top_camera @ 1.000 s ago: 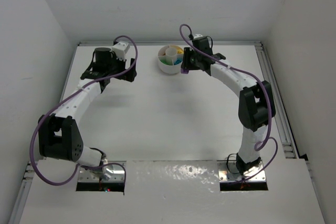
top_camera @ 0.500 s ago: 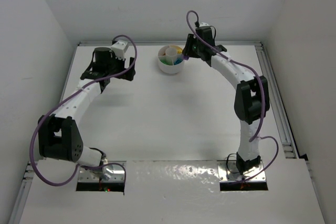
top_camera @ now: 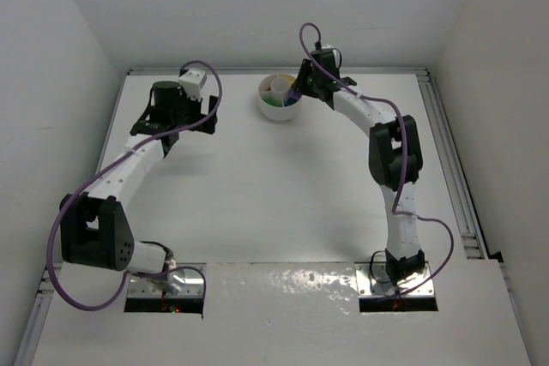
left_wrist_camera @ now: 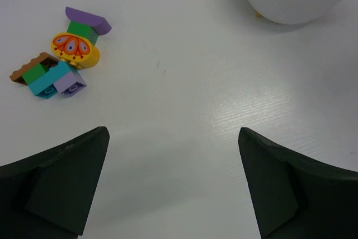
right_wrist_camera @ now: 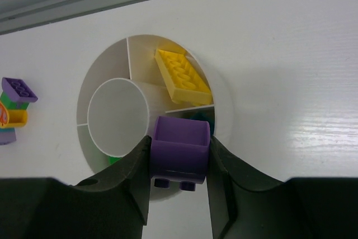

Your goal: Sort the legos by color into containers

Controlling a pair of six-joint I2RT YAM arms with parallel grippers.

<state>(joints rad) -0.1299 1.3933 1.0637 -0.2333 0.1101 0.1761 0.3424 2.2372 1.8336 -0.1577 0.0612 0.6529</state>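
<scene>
The round white dish (top_camera: pixel 265 107) stands at the table's far middle. In the right wrist view its rim (right_wrist_camera: pixel 219 89) surrounds a yellow brick (right_wrist_camera: pixel 182 75) in one wedge, with teal (right_wrist_camera: pixel 201 117) and green (right_wrist_camera: pixel 113 160) bits in others. My right gripper (right_wrist_camera: pixel 179 160) is shut on a purple brick (right_wrist_camera: pixel 180 149) and holds it over the dish's right edge; it also shows in the top view (top_camera: pixel 302 85). My left gripper (left_wrist_camera: pixel 173 177) is open and empty above bare table. A pile of legos lies ahead of it to the left: purple (left_wrist_camera: pixel 88 19), yellow with an orange butterfly (left_wrist_camera: pixel 75 48), teal (left_wrist_camera: pixel 50 82).
The dish wall (left_wrist_camera: pixel 285 9) is at the top right of the left wrist view. More loose bricks (right_wrist_camera: pixel 14 110) lie left of the dish in the right wrist view. A back wall and a rail (top_camera: pixel 442 117) bound the table.
My right gripper has moved farther back with the purple brick, from beside the dish to over its edge. The left arm has shifted slightly.
</scene>
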